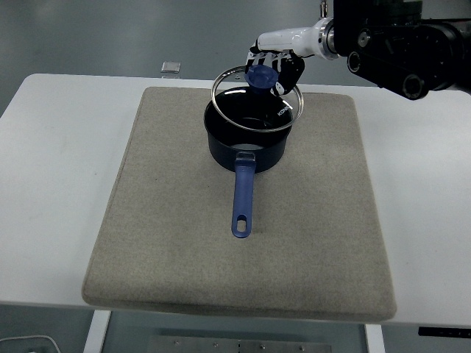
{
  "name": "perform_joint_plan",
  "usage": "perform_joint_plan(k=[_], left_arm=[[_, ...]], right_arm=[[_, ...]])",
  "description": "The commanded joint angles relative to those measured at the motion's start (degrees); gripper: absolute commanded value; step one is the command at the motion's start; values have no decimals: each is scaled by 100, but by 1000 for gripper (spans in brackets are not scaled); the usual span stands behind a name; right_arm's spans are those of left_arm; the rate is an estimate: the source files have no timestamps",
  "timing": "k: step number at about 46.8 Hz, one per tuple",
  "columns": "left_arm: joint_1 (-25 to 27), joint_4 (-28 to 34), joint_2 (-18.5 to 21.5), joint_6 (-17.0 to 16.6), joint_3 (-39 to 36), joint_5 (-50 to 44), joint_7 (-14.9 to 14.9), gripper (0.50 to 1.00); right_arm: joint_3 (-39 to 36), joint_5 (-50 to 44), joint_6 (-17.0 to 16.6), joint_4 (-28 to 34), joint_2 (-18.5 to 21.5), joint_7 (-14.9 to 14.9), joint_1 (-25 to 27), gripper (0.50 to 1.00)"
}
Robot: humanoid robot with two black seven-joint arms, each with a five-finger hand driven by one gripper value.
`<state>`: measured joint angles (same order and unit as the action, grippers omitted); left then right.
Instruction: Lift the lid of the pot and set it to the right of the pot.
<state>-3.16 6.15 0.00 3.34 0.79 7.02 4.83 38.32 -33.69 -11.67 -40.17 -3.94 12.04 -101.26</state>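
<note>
**Lid clear of the pot, mat free to the right**

The right hand (276, 68) is gripping the glass lid (257, 98) by its blue knob (262, 76), fingers curled, in the upper centre. The lid is hanging tilted above the saucepan (246, 143); bare grey mat (331, 220) is lying rightward.

Setting reads as a robotics lab or test bench, not a kitchen. White surface (59, 191) with rounded corners, bare grey floor beyond it. A grey felt-like mat (162, 243) laid square on the surface as a work zone. One dark blue pot (246, 143) on the mat, with no stove, sink or other cookware around it. Black robot arm (397, 44) with exposed joints and cables enters from the right. Small grey pad-like item (171, 67) at the far edge; cannot tell what it is.
</note>
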Motion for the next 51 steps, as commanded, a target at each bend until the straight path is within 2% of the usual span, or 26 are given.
perform_joint_plan(k=[1, 21, 39, 51], left_arm=[[0, 0, 0, 0, 0, 1, 0, 1000], [0, 0, 0, 0, 0, 1, 0, 1000], [0, 0, 0, 0, 0, 1, 0, 1000], [0, 0, 0, 0, 0, 1, 0, 1000]], right_arm=[[9, -15, -19, 0, -80, 0, 1, 500], [176, -42, -11, 0, -229, 8, 36, 500], [185, -68, -19, 0, -783, 26, 177, 500], [194, -94, -11, 61, -968, 52, 458, 500]])
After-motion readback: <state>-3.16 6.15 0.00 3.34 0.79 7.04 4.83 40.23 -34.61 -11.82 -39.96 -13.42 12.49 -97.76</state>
